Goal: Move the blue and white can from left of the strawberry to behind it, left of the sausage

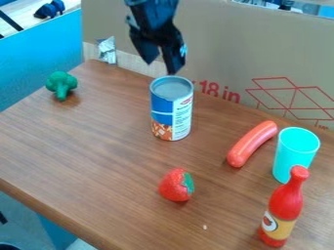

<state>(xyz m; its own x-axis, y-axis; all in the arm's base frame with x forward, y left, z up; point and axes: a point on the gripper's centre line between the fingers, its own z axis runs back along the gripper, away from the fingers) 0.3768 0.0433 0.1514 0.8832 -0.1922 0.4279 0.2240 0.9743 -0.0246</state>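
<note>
The black gripper (162,64) hangs from the top of the camera view, just above and behind a blue and white can (172,110). Its two fingers are parted, with nothing between them. The can stands upright on the wooden table (98,141). In front of the can lies a red toy strawberry (176,185) with a green leafy side. A green toy broccoli (61,85) rests at the table's far left.
On the right are an orange-red sausage (252,144), a turquoise cup (294,155) and a red bottle (285,207), the latter two upright. A cardboard wall (228,44) lines the back edge, and a blue panel (39,58) the left.
</note>
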